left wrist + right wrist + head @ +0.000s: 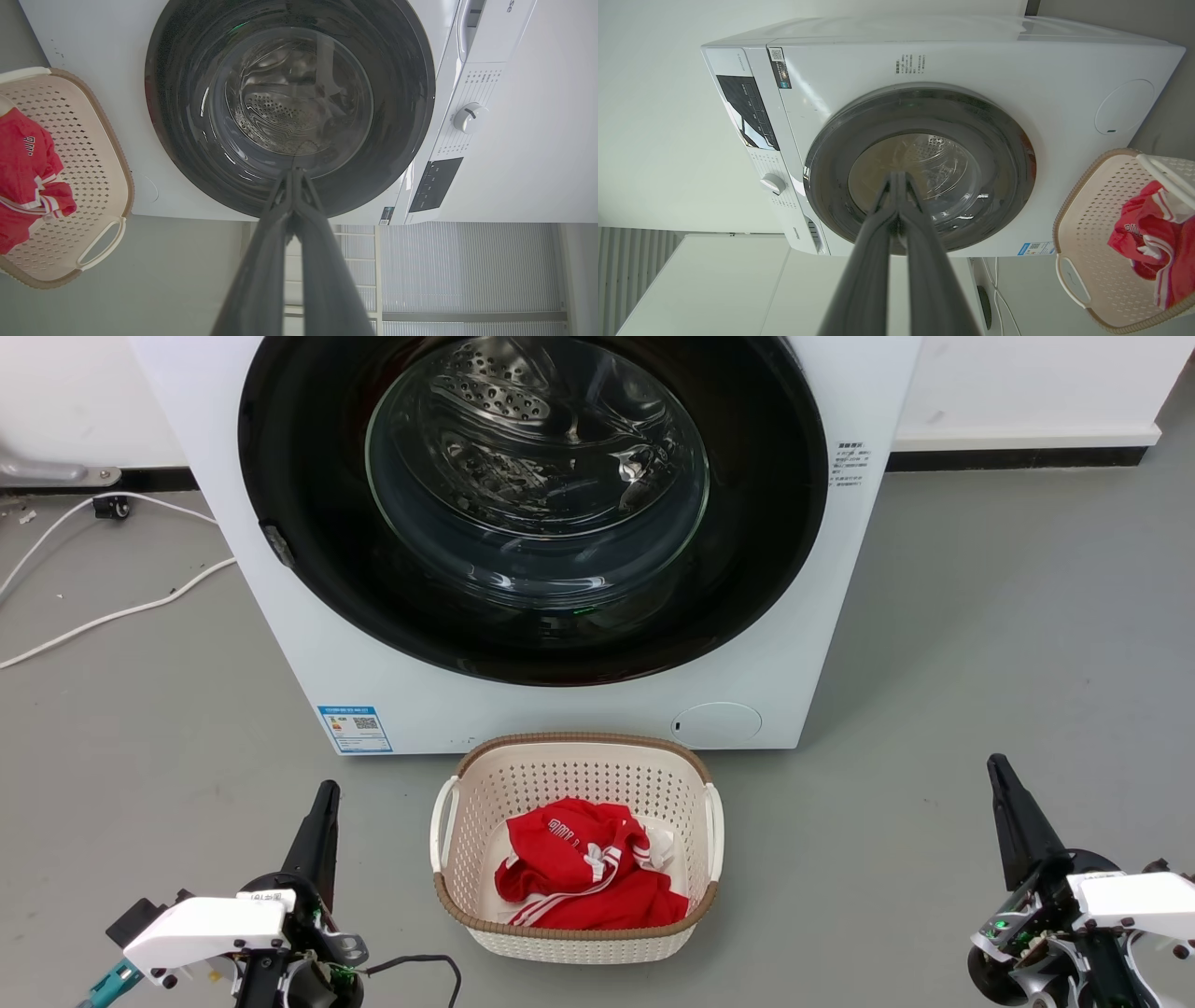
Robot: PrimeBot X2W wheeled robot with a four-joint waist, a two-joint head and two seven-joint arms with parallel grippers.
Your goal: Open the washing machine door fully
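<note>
The washing machine door (pixel 532 504) is a big glossy black-rimmed disc with a bulging glass centre. It lies flat against the white machine front, shut, with the steel drum visible through the glass. A small dark latch notch sits on its left rim. The door (pixel 289 107) fills the upper left wrist view, and the door (pixel 920 172) sits mid-frame in the right wrist view. My left gripper (pixel 326 789) rests low at the lower left, shut and empty, well short of the machine. My right gripper (pixel 995 763) rests at the lower right, also shut and empty.
A cream laundry basket (pixel 574 938) holding a red garment (pixel 583 877) stands on the grey floor right in front of the machine, between my two arms. White cables (pixel 112 611) trail on the floor at the left. A small round white flap (pixel 717 721) sits low on the machine.
</note>
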